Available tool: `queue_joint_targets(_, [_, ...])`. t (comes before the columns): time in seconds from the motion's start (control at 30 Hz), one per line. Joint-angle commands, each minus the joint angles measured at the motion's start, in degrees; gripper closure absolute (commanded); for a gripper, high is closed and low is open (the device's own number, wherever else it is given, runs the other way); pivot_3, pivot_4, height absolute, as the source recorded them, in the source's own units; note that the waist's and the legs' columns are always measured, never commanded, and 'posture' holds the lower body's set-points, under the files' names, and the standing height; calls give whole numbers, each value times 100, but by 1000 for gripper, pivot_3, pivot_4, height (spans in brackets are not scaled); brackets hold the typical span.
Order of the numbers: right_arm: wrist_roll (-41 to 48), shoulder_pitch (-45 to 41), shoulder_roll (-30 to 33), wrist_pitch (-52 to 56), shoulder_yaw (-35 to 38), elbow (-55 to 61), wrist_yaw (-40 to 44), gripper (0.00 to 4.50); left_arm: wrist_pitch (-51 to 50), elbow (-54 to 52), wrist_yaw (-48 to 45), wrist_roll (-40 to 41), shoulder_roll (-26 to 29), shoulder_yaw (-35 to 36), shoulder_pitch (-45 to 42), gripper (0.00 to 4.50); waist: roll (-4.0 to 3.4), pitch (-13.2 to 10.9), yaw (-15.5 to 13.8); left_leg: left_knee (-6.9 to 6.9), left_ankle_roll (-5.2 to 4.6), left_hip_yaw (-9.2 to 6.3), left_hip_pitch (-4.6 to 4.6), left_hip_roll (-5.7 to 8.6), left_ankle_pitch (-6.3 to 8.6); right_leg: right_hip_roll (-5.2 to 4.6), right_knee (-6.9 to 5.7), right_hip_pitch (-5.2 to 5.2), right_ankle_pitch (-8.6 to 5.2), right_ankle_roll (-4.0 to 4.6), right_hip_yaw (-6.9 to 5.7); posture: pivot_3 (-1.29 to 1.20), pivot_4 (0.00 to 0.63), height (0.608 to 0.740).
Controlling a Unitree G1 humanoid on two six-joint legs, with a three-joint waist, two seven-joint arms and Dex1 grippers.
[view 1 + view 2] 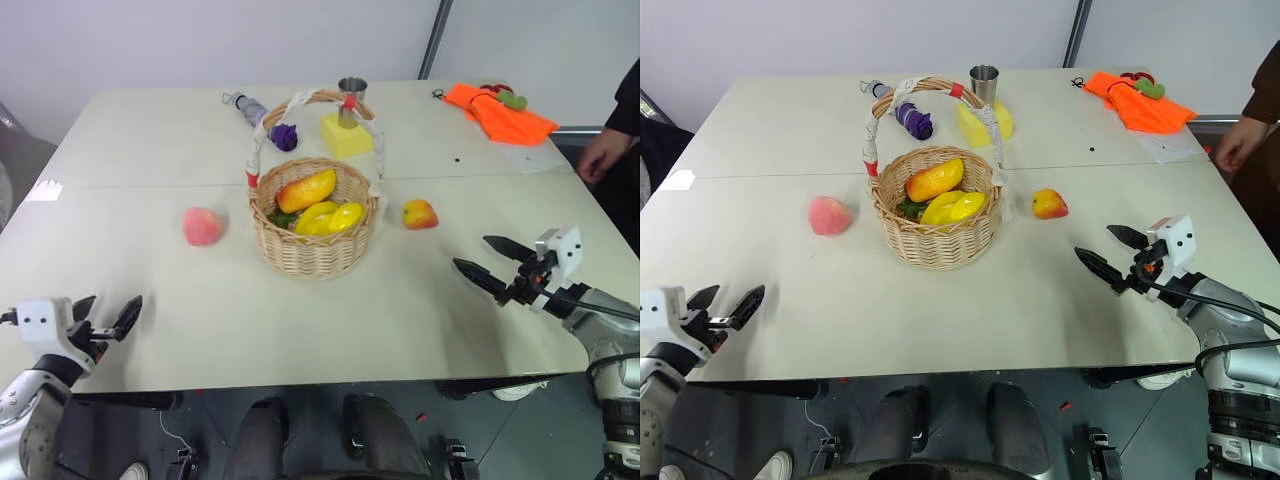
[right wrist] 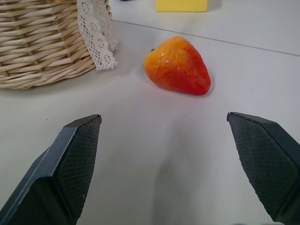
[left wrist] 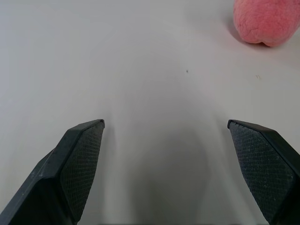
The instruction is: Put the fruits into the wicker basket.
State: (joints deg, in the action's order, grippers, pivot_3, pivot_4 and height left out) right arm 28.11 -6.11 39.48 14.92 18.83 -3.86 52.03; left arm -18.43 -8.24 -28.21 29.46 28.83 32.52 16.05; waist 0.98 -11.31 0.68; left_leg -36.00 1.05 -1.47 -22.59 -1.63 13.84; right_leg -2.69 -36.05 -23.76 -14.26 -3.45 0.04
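Left gripper (image 1: 105, 320) at near table (image 1: 300, 330) edge, fingers spread wide, empty. Right gripper (image 1: 490, 260) further in, fingers apart, empty, pointing toward red-and-yellow fruit (image 1: 420, 214) (just right of basket). Pink peach (image 1: 202, 226) left of wicker basket (image 1: 313, 250), apart from it. Basket mid-table holds mango (image 1: 307, 189) and yellow fruits (image 1: 330, 217). Yellow block (image 1: 345, 138) with metal cup (image 1: 351, 100) on top.

Metal cup (image 1: 351, 101) on yellow block (image 1: 345, 136); orange cloth (image 1: 500, 112) far-right.

Person (image 1: 612, 140) cut off by the right edge, wicker basket (image 2: 42, 42) cut off in the right wrist view, small dark green thing in the basket partly hidden by yellow fruits (image 1: 330, 217)
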Motion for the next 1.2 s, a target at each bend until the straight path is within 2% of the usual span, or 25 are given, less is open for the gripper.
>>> queue_joint_targets(0.03, [-16,-188,46,-107,38,8,15,21,-104,-337,158,132,-51,163,8,0,0,0,3,0,0,0,0,0,0,0,0,0,0,0,0,0,150,740])
queue_joint_targets(0.4, [8,-287,30,-32,-74,504,-18,21,-630,-613,446,412,-16,-71,-606,0,0,0,-6,-3,-1,4,-2,3,0,10,-1,2,8,12,-1,0,150,740])
queue_joint_targets(0.53, [293,-441,167,410,-144,1098,49,21,-1077,-752,733,443,204,-214,-1342,0,1,0,-5,-6,-1,3,0,6,-1,18,-7,2,7,8,-1,0,150,740])
queue_joint_targets(0.77, [1207,-556,509,1456,-84,2295,189,21,-2076,-487,993,258,715,-958,-2807,0,2,0,-13,-7,-1,1,0,10,-1,24,-6,8,10,9,-4,0,150,740])
queue_joint_targets(0.93, [1870,-857,610,2058,-379,3299,100,21,-2621,-68,916,-146,978,-1769,-3653,0,5,-2,13,-7,-2,2,1,12,-1,29,-11,5,13,1,-4,0,150,740])
queue_joint_targets(1.2, [2317,-1128,439,2282,-604,3806,-182,21,-3035,907,990,-635,753,-2422,-4620,0,13,-4,-15,-9,-2,-5,-2,10,-1,35,-11,7,15,-2,-6,0,150,740])
